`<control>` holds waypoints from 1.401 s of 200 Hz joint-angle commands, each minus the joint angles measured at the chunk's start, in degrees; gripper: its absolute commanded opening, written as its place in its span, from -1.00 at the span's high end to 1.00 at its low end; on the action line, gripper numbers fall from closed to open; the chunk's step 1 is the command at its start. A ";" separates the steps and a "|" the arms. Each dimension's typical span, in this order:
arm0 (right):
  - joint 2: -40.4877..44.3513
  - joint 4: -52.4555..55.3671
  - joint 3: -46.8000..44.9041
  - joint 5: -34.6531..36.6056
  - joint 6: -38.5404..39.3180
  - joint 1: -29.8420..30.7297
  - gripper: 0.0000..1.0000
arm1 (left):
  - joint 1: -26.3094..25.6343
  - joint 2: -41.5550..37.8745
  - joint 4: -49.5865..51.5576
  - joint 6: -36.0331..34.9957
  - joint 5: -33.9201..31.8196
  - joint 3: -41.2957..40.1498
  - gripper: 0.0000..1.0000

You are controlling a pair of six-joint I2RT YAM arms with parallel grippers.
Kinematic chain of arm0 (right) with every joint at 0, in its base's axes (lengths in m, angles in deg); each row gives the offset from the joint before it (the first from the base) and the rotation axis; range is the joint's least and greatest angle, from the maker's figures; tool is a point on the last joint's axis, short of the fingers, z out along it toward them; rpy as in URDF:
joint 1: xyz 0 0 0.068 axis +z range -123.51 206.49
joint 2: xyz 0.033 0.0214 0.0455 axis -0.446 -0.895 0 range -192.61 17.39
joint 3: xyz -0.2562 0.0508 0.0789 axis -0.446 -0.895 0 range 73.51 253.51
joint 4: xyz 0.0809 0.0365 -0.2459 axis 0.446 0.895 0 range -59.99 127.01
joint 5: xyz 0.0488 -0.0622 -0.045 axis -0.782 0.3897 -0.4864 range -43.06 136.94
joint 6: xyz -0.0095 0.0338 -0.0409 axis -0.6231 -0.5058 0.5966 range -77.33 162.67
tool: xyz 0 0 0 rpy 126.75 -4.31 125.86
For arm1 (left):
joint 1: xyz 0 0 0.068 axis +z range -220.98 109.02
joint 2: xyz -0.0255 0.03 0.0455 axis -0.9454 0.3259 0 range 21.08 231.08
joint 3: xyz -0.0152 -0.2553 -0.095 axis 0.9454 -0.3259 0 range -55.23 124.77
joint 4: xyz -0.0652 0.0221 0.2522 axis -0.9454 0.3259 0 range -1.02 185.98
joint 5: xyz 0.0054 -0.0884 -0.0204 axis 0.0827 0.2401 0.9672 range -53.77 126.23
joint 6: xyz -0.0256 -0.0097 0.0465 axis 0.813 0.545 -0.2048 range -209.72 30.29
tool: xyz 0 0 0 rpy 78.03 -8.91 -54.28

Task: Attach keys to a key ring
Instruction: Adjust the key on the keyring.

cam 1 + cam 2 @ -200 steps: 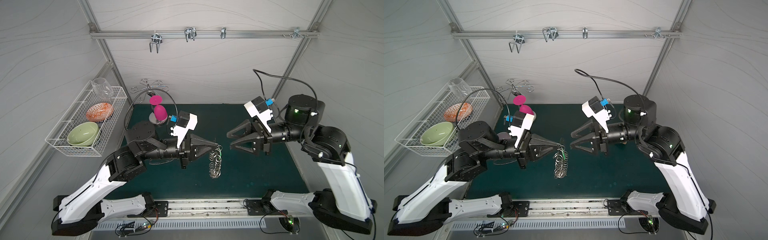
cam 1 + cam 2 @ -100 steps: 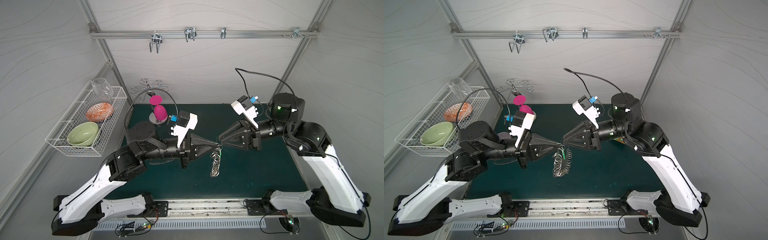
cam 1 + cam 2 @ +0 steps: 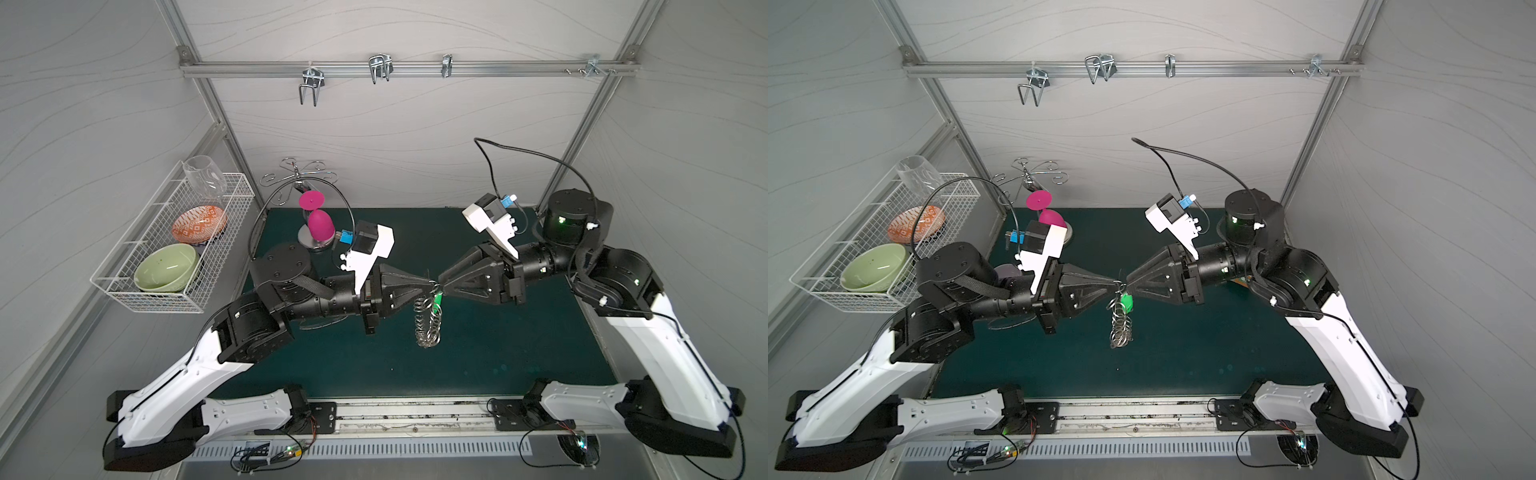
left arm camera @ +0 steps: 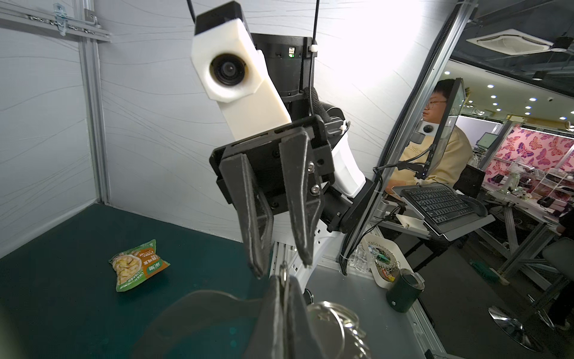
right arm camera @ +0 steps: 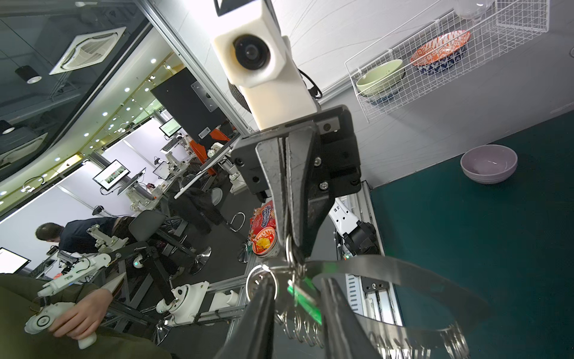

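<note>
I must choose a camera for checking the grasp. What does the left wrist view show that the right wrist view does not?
Only the left wrist view: a snack packet on the green mat, and the right end effector face-on, fingers apart. Only the right wrist view: the left end effector face-on, shut on a wire ring of the key ring; the green key; a lilac bowl; a wire basket. Both: the key ring and the mat.

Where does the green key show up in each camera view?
Both top views: green key hangs mid-scene, near the key ring's upper end.
Left wrist: not in it.
Right wrist: blurred green streak between the right claw's fingers.
Shared landmark: the key ring's wire rings, visible in all four.
</note>
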 commanded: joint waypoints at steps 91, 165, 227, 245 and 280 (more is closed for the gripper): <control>-1.32 -0.27 1.00 -0.03 0.47 0.74 1.00 | 0.07 -1.35 -4.28 -0.83 0.34 2.26 1.00; -2.05 -0.42 0.33 -2.76 -1.41 0.79 1.00 | 0.05 -1.36 -6.03 -0.76 1.52 2.52 1.00; -2.50 -1.35 -1.35 -3.97 -2.70 0.73 1.00 | 0.01 -0.84 -8.50 0.45 3.29 3.10 1.00; -2.83 -2.30 -1.85 -4.15 -3.52 0.72 1.00 | 0.00 -0.66 -9.67 0.80 3.70 2.96 1.00; -2.71 -3.82 -3.18 -4.41 -4.65 0.74 1.00 | 0.07 -0.39 -10.85 1.09 3.96 3.44 1.00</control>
